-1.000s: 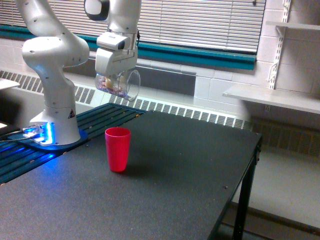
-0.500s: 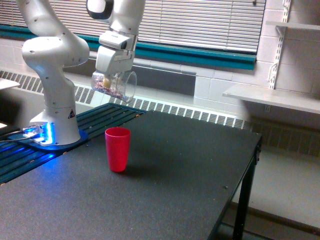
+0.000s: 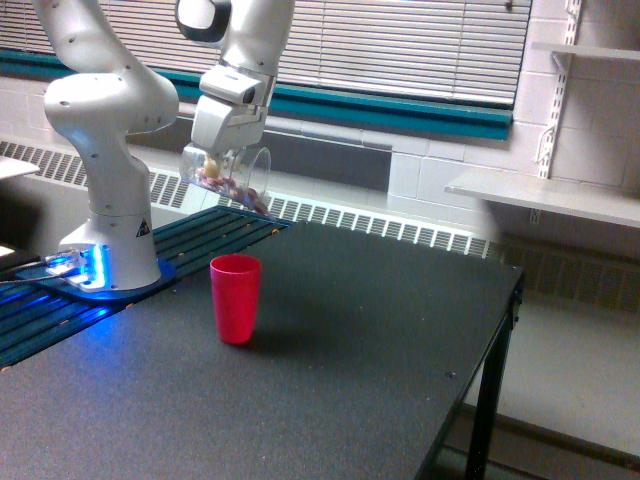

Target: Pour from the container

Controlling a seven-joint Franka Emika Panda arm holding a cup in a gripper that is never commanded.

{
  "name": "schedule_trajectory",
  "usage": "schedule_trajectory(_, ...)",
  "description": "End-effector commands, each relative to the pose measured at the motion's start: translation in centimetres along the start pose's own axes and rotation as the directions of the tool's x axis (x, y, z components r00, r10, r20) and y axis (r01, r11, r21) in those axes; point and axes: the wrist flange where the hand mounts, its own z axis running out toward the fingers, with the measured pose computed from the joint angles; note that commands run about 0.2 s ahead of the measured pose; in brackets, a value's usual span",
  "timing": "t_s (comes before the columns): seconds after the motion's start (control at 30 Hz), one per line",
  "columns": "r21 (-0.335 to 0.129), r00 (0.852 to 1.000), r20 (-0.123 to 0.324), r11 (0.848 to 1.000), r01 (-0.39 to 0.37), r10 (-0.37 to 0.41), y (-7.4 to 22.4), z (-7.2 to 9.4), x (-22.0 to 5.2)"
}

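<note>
**Clear cup tips toward its target**

Over the last second I have rolled my wrist, and the container [image 3: 228,175], already on its side a moment ago, now leans with its mouth swung down toward the exterior view's right; the small mixed pieces inside have slid from the base toward the lower lip. The red cup has not moved.

At the exterior view's left, my white base [image 3: 105,250] stands on a blue-lit mount beside a dark slatted panel, leaving the black table [image 3: 330,380] open for the work.

Further right and high above the table, my gripper [image 3: 224,140] is clamped on the container from the side, its fingers gripping nearer the base end. The grip is from the side, I judge, so that a turn of the wrist alone tilts the cup. The open mouth faces the exterior view's right, away from my fingers, where it interferes with nothing.

Below, and well apart from the container, the red cup [image 3: 236,298] stands upright with its mouth open, evidently to catch the pour. The container's lower lip appears to hang roughly over it, though from this single view I cannot tell how well the two line up in depth.

Nothing is visibly falling yet. I judge the pour just begun, with a steeper tilt needed. From this height, pieces could bounce off the rim and scatter.

At the exterior view's right, empty wall shelves [image 3: 560,195] play no part.
</note>
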Motion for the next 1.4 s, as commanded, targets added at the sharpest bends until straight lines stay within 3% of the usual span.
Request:
schedule_trajectory(0.03,0.003,1.000,0.010,1.000,-0.006,0.006,-0.5,0.4,-1.0)
schedule_trajectory(0.17,0.024,1.000,0.017,1.000,-0.019,0.019,0.6,2.1,-1.5)
schedule_trajectory(0.47,0.032,0.998,0.042,0.998,-0.054,0.052,1.2,3.2,-3.2)
schedule_trajectory(0.6,0.049,0.996,0.050,0.996,-0.071,0.068,3.0,-0.2,-1.9)
schedule_trajectory(0.67,0.039,0.995,0.072,0.996,-0.074,0.071,3.7,-0.4,-1.5)
schedule_trajectory(0.97,0.044,0.994,0.051,0.994,-0.103,0.101,5.0,-3.9,1.6)
schedule_trajectory(1.4,0.054,0.992,0.070,0.993,-0.108,0.104,5.2,-5.9,4.3)
